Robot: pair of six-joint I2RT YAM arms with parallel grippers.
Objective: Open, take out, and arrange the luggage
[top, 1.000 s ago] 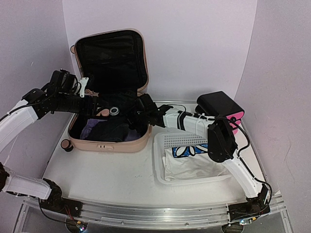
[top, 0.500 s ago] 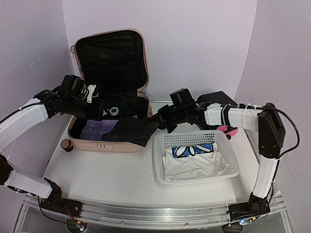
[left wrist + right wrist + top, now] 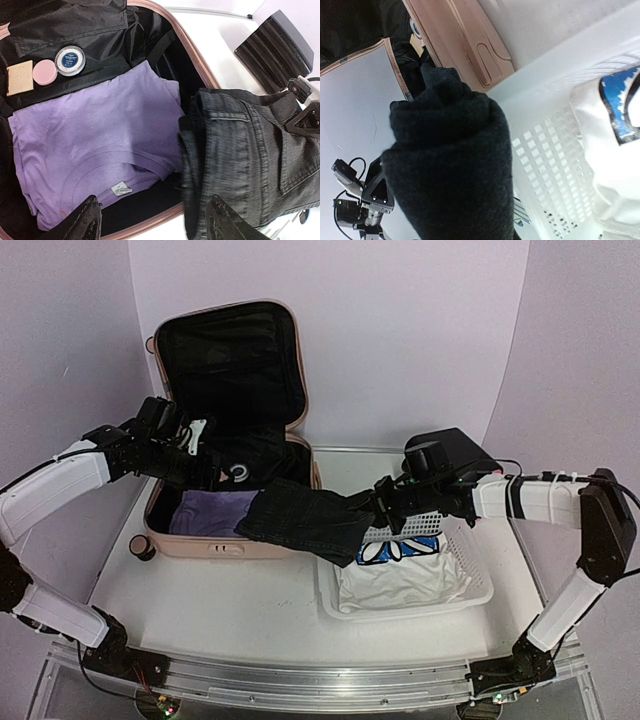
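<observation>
Denim: dark jeans (image 3: 305, 520) hang stretched between the luggage (image 3: 200, 543) and the white basket (image 3: 475, 590). One end is draped over the case's front rim, the other bunched at my right gripper (image 3: 385, 502).
Right gripper: clamped on the jeans; from its own camera the cloth smothers my fingers entirely.
Left gripper (image 3: 154, 207): fingers spread wide, holding nothing, hovering over the purple shirt (image 3: 90, 145) inside the case.
Luggage: pale pink, lid propped upright, at the back left of the table, just beside the basket. The shirt and a blue-lidded tin (image 3: 70, 60) lie inside.
Basket: a white garment with a blue print (image 3: 400, 575) already lies in it.
Stage: by my judgement, unpacking is partway done, with the jeans on their way across.
Snag risk: the trailing end could catch on the rim and tug the light case sideways.
Slip risk: heavy, bunched denim could slide out of my narrow pinch and land on the table short of the basket.
Spill risk: if I let go too early, a leg could be left hanging over the basket wall.
</observation>
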